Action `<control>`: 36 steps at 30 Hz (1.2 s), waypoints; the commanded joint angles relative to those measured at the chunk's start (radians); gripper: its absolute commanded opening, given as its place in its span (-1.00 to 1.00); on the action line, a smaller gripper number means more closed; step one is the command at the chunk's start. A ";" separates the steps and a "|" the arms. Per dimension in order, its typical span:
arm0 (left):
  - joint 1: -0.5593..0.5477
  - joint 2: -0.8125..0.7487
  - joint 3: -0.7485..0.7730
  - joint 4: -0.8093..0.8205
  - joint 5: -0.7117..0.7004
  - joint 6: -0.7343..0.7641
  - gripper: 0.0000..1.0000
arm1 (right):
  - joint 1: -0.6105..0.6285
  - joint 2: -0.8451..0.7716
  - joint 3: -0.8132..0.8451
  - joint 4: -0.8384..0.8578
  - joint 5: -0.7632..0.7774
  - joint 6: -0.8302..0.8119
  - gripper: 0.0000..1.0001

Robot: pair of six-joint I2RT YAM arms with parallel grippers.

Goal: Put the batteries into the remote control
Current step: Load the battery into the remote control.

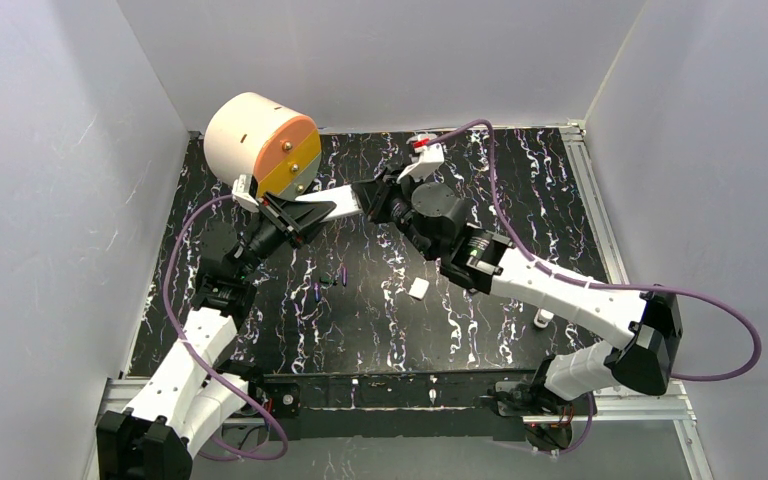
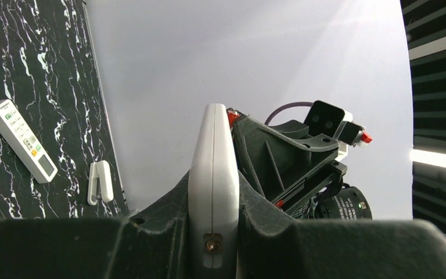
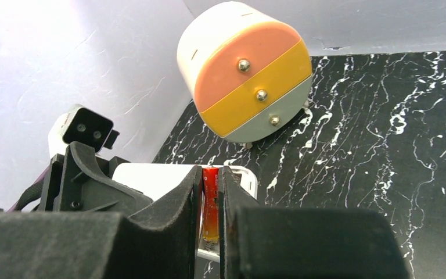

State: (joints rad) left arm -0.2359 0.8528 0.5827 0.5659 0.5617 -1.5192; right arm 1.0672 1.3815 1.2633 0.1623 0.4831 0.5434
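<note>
The left jaws clamp the white remote control on edge above the worktop, the right jaws meeting it from 3 o'clock, pinching a red-orange battery, while spare batteries lie toward its 6 o'clock.

light bright, even | glare on wall | near foreground blurred

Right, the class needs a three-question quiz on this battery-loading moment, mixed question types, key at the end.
1. True or false: the left gripper is shut on the white remote.
2. What does the right gripper hold? A) a purple battery B) the red-orange battery C) a drawer knob
3. Fill in: the round drawer unit shows ___ coloured drawer fronts.
Key: 1 true; 2 B; 3 three.
</note>
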 commanded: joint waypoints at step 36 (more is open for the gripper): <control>-0.005 -0.035 -0.029 0.173 -0.039 -0.091 -1.00 | 0.071 -0.033 0.074 -0.007 0.146 -0.057 -0.28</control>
State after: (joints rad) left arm -0.2379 0.8429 0.5488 0.6559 0.5320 -1.6009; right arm 1.1347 1.3804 1.2854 0.1829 0.6029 0.4828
